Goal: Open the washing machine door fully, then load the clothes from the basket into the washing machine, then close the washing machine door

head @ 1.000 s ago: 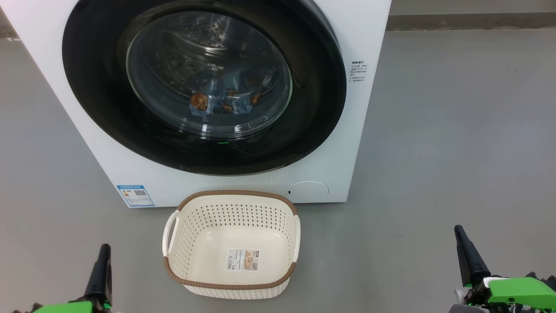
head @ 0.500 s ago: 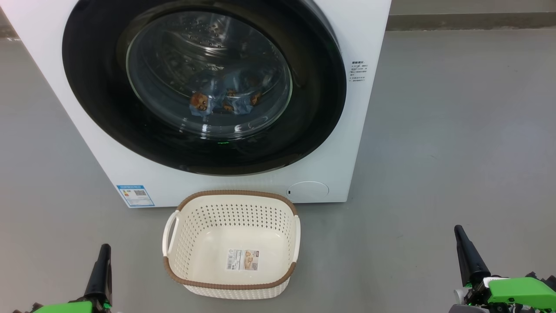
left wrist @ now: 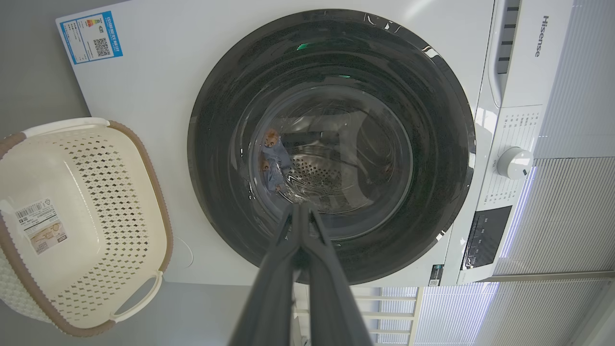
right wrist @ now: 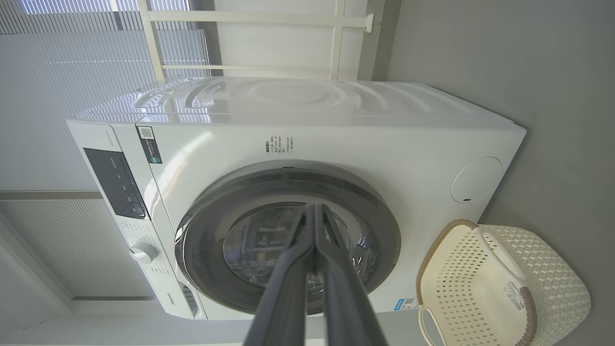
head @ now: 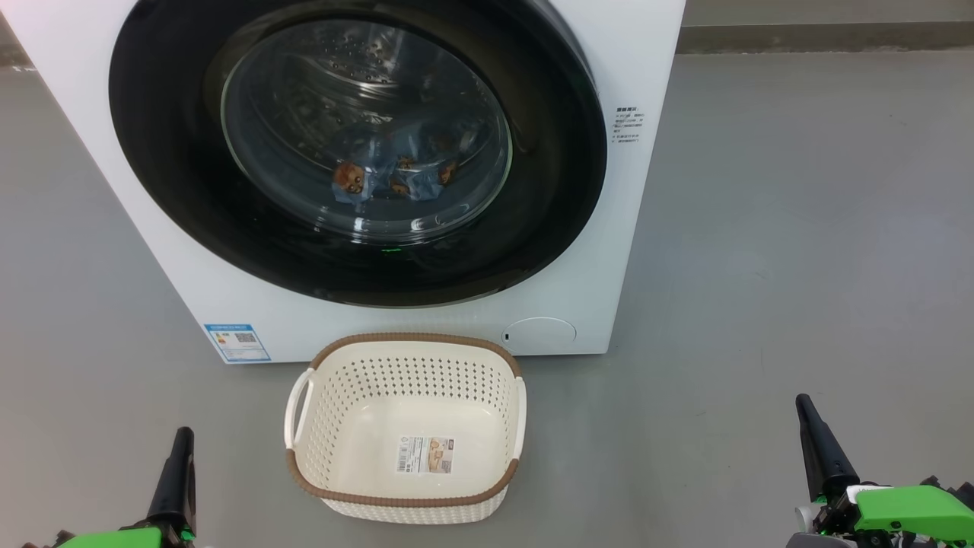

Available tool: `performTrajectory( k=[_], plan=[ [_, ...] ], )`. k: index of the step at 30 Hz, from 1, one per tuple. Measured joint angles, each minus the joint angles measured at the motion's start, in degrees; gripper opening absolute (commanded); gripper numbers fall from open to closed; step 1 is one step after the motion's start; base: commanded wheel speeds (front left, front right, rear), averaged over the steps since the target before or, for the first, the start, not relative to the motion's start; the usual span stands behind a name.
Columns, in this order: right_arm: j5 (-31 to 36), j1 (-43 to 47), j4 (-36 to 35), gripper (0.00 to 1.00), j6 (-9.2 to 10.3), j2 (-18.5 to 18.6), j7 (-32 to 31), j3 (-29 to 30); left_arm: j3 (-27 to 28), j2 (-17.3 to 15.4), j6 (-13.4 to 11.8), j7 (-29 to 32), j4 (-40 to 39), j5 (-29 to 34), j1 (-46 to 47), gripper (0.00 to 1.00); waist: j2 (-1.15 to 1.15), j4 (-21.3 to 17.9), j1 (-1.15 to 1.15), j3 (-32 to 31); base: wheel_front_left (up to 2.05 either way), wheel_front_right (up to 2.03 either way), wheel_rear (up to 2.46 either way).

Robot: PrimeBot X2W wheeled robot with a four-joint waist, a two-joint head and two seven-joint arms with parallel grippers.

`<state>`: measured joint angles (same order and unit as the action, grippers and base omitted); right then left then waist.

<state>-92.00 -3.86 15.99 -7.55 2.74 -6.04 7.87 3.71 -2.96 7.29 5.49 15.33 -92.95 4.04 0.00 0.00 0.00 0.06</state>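
Nothing has moved since the earlier frames: both arms and every object lie just as they did.

Head view: the washing machine door (head: 358, 152) sits flush against the washing machine (head: 228, 304), and the clothes (head: 396, 171) lie behind its glass, low in the drum. The basket (head: 415, 337) stands empty on the floor (head: 799, 228), just in front of the machine. The left end effector (head: 181, 449) and right end effector (head: 813, 438) hang low at either side, well clear of everything.

Left wrist view: that arm's fingers are pressed together on nothing, pointing at the shut door.

Right wrist view: its fingers likewise meet, empty.

By my reading, opening, loading and closing are all done, and nothing appears left.
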Motion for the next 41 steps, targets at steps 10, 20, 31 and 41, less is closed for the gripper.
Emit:
performTrajectory(
  k=[10, 20, 31, 41],
  plan=[
    [0.0, -0.01, 0.0, 0.0, 0.0, 0.0, -0.01, 0.01, 0.05, 0.03, 0.0, 0.04, 0.0, 0.0, 0.0, 0.0, 0.0, 0.0, 0.0, 0.0, 0.0, 0.0, 0.0],
    [0.0, -0.01, 0.0, 0.0, 0.0, -0.01, -0.01, 0.01, 0.13, 0.1, 0.0, 0.05, 0.0, 0.01, 0.0, 0.0, 0.0, 0.0, 0.0, 0.0, 0.0, 0.0, 0.0],
    [0.0, -0.01, 0.0, 0.0, 0.0, -0.02, -0.01, 0.01, 0.19, 0.31, 0.0, 0.05, 0.0, 0.01, 0.0, 0.0, 0.0, 0.0, 0.0, 0.0, 0.0, 0.0, 0.0],
    [0.0, -0.01, 0.0, 0.0, 0.0, -0.02, -0.01, 0.02, 0.23, 0.32, 0.0, 0.07, 0.0, 0.02, 0.01, 0.0, 0.0, 0.0, 0.0, 0.0, 0.0, 0.0, 0.0]
  ],
)
